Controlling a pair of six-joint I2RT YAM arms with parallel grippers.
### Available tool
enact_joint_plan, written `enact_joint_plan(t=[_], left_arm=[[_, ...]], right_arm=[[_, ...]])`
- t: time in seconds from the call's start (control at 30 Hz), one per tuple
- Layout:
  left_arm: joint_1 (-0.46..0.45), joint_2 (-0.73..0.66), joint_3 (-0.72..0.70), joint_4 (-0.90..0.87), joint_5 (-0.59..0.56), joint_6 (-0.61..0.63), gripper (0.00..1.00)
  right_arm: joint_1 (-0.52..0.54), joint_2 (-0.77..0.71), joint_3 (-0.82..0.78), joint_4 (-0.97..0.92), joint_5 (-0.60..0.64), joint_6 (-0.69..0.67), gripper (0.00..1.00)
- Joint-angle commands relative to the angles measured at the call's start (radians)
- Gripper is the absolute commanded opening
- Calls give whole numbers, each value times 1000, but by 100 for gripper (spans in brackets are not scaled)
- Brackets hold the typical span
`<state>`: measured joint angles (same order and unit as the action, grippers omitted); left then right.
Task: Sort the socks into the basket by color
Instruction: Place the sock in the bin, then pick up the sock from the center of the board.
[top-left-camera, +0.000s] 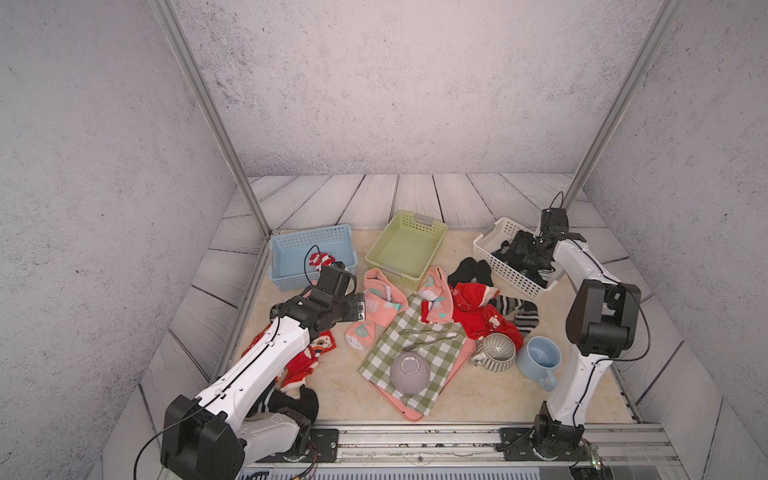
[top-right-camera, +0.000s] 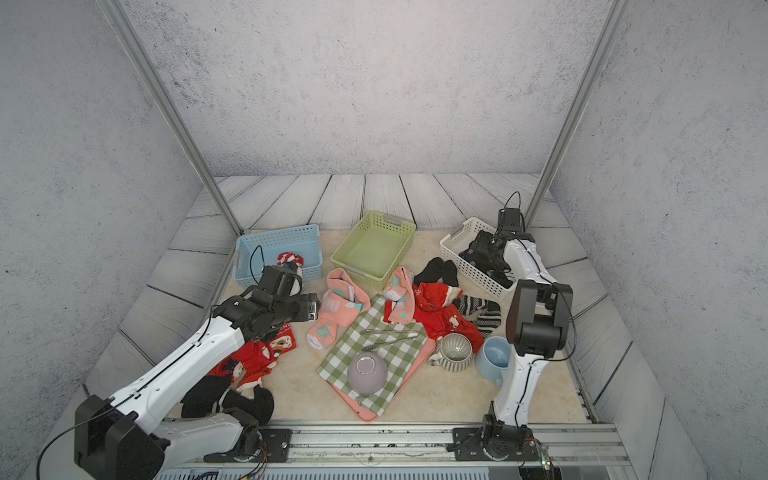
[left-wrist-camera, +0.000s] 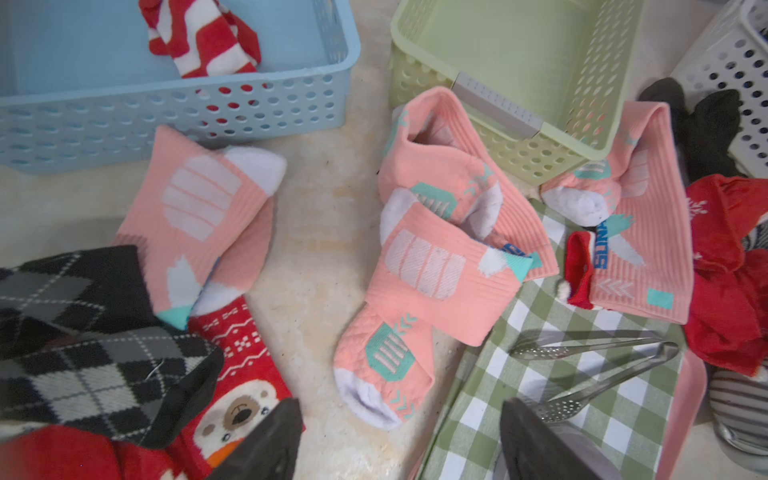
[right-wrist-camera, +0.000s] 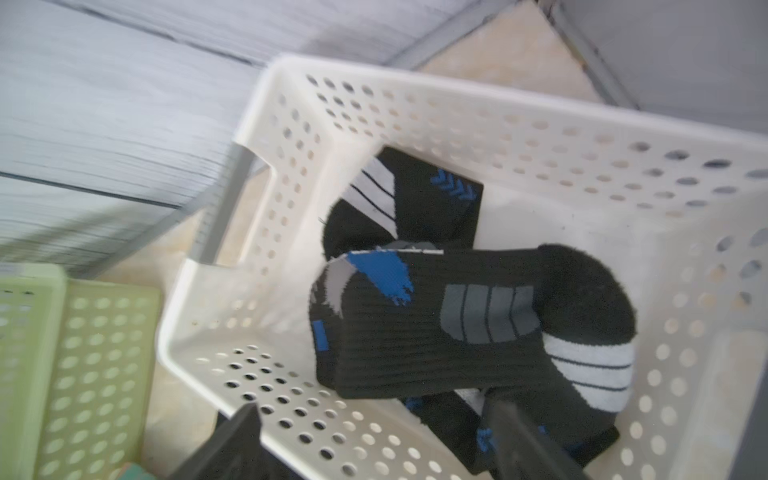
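1. Left gripper (left-wrist-camera: 401, 405) is held wide open, nothing gripped, right by the pink socks (left-wrist-camera: 432, 270) near centre.
2. Right gripper (right-wrist-camera: 372, 405) is spread wide too, above black socks (right-wrist-camera: 478, 324) piled in the white basket (right-wrist-camera: 415, 112) at 2 o'clock.

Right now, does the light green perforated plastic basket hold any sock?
No, the light green perforated plastic basket is bare inside in both top views; the salmon-pink socks lie outside it.

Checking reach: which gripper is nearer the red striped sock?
Left. The left gripper is just outside the blue basket, near the striped sock; the right gripper is over the white basket.
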<state>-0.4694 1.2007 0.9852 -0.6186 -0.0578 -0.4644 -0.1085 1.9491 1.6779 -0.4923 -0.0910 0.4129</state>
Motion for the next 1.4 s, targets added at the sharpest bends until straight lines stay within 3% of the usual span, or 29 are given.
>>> enact_joint_plan(t=[0.0, 0.23, 0.5, 0.87, 1.1, 1.17, 1.37], left_arm=[[19, 34, 30, -87, -60, -31, 78], [101, 149, -3, -136, -45, -122, 73], [113, 301, -80, -23, 6, -208, 62], [119, 338, -162, 2, -116, -295, 67], [161, 361, -191, 40, -83, -312, 62], [163, 359, -201, 60, -68, -315, 55], [163, 367, -228, 107, -13, -321, 2]], right_arm=[[26, -96, -1, -33, -15, 22, 99], [199, -287, -139, -25, 13, 48, 99], [444, -438, -313, -23, 7, 51, 99], [457, -538, -385, -54, 9, 21, 99], [458, -533, -402, -43, 4, 24, 99], [458, -532, -407, -38, 1, 25, 99], [458, -543, -412, -37, 15, 23, 99]])
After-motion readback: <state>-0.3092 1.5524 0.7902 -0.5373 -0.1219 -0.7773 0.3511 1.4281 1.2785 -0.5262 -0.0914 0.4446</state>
